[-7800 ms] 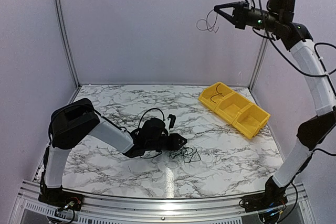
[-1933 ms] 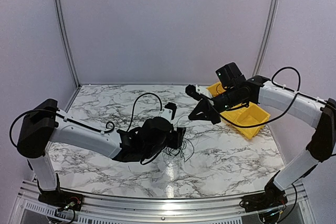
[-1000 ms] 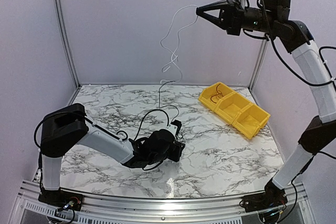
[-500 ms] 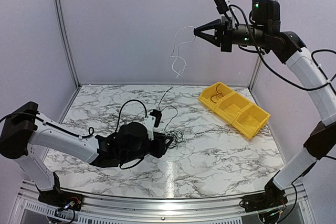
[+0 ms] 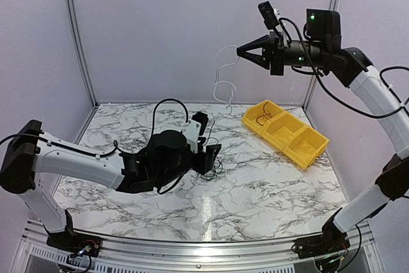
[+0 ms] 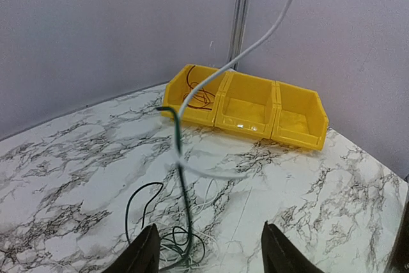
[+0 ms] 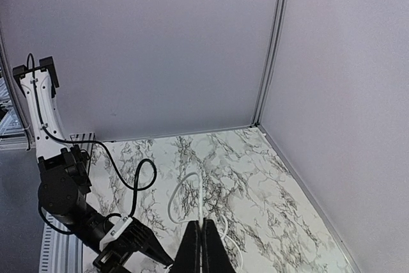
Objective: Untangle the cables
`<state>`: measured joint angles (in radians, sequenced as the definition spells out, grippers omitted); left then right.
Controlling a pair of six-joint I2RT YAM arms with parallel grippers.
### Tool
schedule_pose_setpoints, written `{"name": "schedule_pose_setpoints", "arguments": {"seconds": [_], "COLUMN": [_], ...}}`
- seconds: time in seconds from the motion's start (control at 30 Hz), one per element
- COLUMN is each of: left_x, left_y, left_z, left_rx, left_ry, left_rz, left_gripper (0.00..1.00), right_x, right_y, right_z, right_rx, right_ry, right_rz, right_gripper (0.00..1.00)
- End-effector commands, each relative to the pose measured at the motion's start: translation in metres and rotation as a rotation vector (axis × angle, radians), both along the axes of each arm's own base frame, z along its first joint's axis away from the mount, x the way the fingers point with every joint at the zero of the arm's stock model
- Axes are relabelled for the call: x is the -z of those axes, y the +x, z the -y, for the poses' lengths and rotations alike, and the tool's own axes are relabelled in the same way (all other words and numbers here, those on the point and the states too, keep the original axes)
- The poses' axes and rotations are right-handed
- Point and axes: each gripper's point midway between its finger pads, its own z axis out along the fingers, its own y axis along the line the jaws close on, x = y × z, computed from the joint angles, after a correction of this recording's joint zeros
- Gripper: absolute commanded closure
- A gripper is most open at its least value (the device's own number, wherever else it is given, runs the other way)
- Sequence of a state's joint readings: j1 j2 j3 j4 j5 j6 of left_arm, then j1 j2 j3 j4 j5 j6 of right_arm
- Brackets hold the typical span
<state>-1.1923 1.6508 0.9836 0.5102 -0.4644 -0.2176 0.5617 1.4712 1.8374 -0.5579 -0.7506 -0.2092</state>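
Tightly on cable (image 7: 200,199): R end effector (image 5: 239,50)

A yellow plastic bin with three open compartments in a row (image 5: 285,133) sits aslant on the far right of the white, grey-veined marble counter (image 5: 275,187), near the back corner. Pale lilac wall panels (image 5: 160,30) enclose three sides, joined by aluminium corner posts (image 5: 77,36). A ribbed metal rail (image 5: 192,252) edges the near side.
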Motion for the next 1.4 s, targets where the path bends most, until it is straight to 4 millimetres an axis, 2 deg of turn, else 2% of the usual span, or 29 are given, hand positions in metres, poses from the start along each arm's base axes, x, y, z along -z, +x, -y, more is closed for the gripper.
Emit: {"name": "schedule_pose_setpoints", "arguments": {"seconds": [0.0, 0.13, 0.23, 0.33, 0.4, 0.47, 0.5, 0.57, 0.67, 0.73, 0.77, 1.0, 1.13, 1.27, 1.37], "left_x": [0.005, 0.003, 0.016, 0.045, 0.074, 0.101, 0.108, 0.109, 0.091, 0.073, 0.064, -0.01, -0.061, -0.104, -0.133], "left_y": [0.014, 0.026, 0.023, 0.012, 0.003, -0.006, -0.01, -0.016, -0.018, -0.02, -0.022, -0.03, -0.018, -0.002, 0.017], "left_z": [0.02, 0.03, 0.029, 0.027, 0.02, 0.014, 0.011, 0.007, 0.004, 0.0, -0.002, -0.023, -0.041, -0.04, -0.035], "left_rx": [-0.002, -0.024, -0.018, 0.025, 0.042, 0.051, 0.044, 0.036, 0.017, 0.009, 0.009, -0.024, -0.116, -0.19, -0.249], "left_ry": [0.117, 0.097, 0.083, 0.09, 0.115, 0.133, 0.133, 0.121, 0.084, 0.058, 0.044, -0.035, -0.047, -0.033, -0.115], "left_rz": [0.074, 0.065, 0.026, -0.037, -0.093, -0.155, -0.176, -0.191, -0.178, -0.155, -0.144, -0.032, 0.095, 0.197, 0.198], "left_gripper": [0.5, 0.82, 0.99, 1.0, 1.0, 1.0, 1.0, 0.99, 0.67, 0.54, 0.5, 0.37, 0.31, 0.3, 0.28], "right_x": [-0.02, -0.027, -0.039, -0.067, -0.09, -0.104, -0.105, -0.093, -0.059, -0.043, -0.034, 0.04, 0.076, 0.093, 0.102], "right_y": [-0.014, -0.014, -0.01, -0.005, -0.003, -0.002, -0.003, -0.002, 0.006, 0.01, 0.012, 0.029, 0.04, 0.04, 0.034], "right_z": [0.003, 0.004, 0.006, 0.01, 0.015, 0.018, 0.017, 0.015, 0.013, 0.012, 0.012, 0.008, 0.006, 0.0, -0.008], "right_rx": [-0.018, -0.009, 0.019, 0.048, 0.067, 0.074, 0.068, 0.059, 0.075, 0.08, 0.085, 0.103, 0.136, 0.129, 0.096], "right_ry": [0.04, 0.048, 0.06, 0.098, 0.139, 0.173, 0.175, 0.153, 0.095, 0.065, 0.048, -0.123, -0.187, -0.207, -0.215], "right_rz": [0.034, 0.046, 0.077, 0.14, 0.173, 0.181, 0.18, 0.163, 0.115, 0.105, 0.098, 0.028, -0.034, -0.079, -0.106], "right_gripper": [1.0, 1.0, 1.0, 1.0, 1.0, 1.0, 1.0, 1.0, 1.0, 1.0, 1.0, 1.0, 1.0, 1.0, 1.0]}}
